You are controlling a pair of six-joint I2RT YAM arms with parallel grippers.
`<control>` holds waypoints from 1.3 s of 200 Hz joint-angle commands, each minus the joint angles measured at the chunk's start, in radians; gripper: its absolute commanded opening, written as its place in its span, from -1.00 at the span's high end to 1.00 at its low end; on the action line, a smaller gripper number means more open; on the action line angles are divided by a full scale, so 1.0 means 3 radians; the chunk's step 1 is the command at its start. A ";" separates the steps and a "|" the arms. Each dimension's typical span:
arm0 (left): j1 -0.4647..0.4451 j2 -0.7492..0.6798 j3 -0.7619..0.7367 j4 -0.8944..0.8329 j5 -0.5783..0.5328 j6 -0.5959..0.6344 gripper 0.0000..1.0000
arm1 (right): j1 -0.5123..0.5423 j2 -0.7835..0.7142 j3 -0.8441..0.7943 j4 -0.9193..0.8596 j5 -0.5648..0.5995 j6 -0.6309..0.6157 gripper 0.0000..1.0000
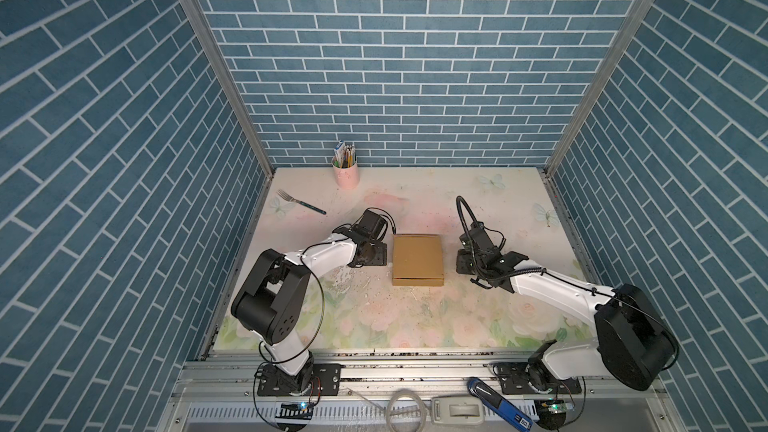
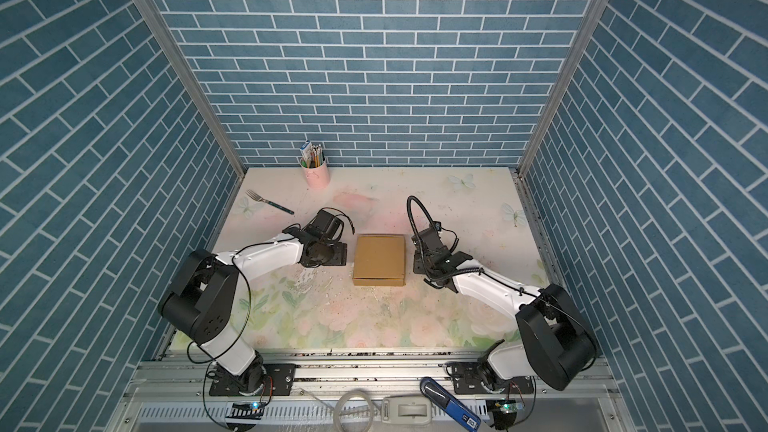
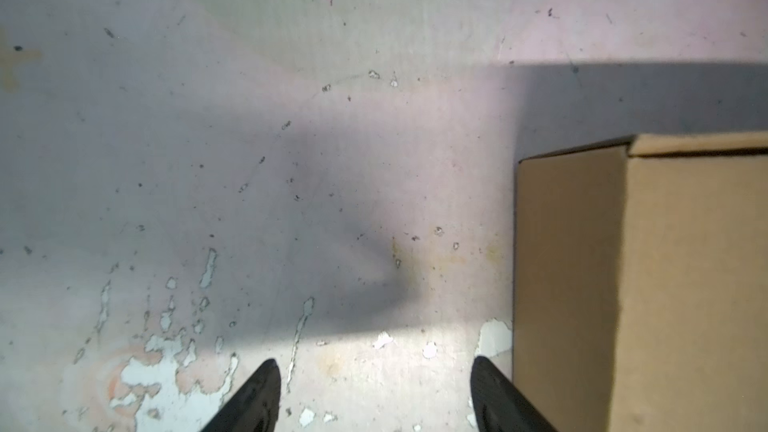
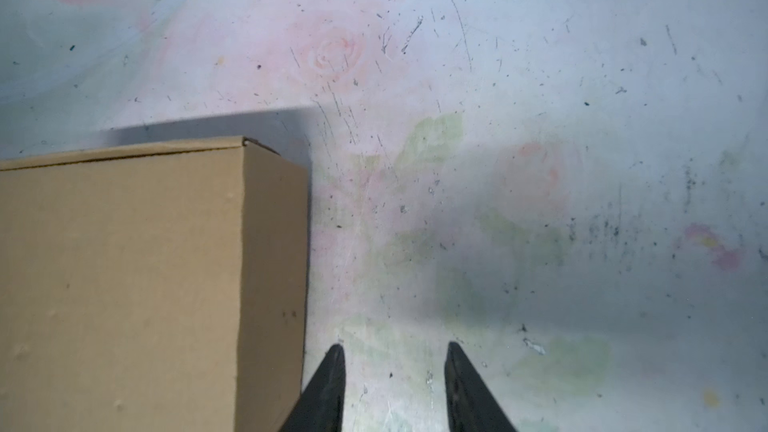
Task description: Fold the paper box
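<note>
**Left claw (image 3: 374, 361) and right claw (image 4: 395, 346) being held released on either side of the paper box (image 1: 417, 258)**

The paper box is being shown closed up as a shallow, squarish brown carton, lying flat near the middle of the bench (image 1: 415, 322) in both top views. Its lid is being kept down, and a thin seam is being shown along one top edge in the wrist views.

The box is being flanked by the two arms. The left claw is being pointed down at the bench just beside the box's left wall. Its fingers are being held wide apart, with only bare, scuffed bench between them. Whether the nearer finger (image 3: 498, 396) is touching the cardboard cannot be told.

The right claw is likewise being pointed down off the box's right wall, with a strip of bench being left between them in the top views. Its fingers are being held apart and nothing is being gripped.

Chipped patches of the floral surface are being shown near the left claw. Farther out, a fork (image 1: 300, 201) is being left lying toward the far left corner, well apart from the box. A pink cup (image 1: 345, 176) of pencils is being left standing at the far edge, against the blue brick-patterned wall (image 1: 415, 76).
</note>
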 commanded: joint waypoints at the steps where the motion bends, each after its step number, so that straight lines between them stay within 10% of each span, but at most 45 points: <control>1: 0.0035 0.0206 0.0108 0.0023 0.0052 -0.0013 -0.48 | -0.0098 0.0226 0.0232 -0.0027 -0.0153 -0.0237 0.17; 176: -0.0086 0.0845 0.0416 0.0740 0.0773 -0.0415 -0.48 | -0.0141 0.1343 0.0247 0.1763 -0.1606 0.0702 0.13; 260: -0.0042 0.0834 0.0413 0.0696 0.0691 -0.0434 -0.48 | -0.0189 0.1200 0.0193 0.1498 -0.1212 0.0833 0.10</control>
